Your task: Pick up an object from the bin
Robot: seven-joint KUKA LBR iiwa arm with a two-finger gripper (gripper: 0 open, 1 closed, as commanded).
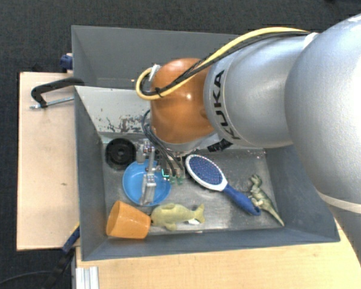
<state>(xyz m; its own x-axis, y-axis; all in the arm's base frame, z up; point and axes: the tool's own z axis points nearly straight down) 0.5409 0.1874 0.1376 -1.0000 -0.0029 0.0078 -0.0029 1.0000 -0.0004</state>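
- Arm (271, 89) reaches in from the right, wrist low over the left half of the grey bin (90, 179).
- Blue hairbrush (212, 176) lies mid-bin, untouched.
- Blue dish (131, 188) sits left of centre; the gripper (150, 191) is down in it, spread or closed I cannot tell.
- Orange cup (128, 221) and yellow fish toy (175, 215) lie just beside the dish.
- Likely nothing is lifted yet; grasp and raise remain.

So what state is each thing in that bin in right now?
Blue bowl, upright, open side up.
Orange cup, tipped on its side.
Blue hairbrush, lying bristles up.
Yellow fish toy, lying on its side.
Green dinosaur toy, lying down.
Black round cap, lying flat.
Robot arm, reaching down over that bowl.
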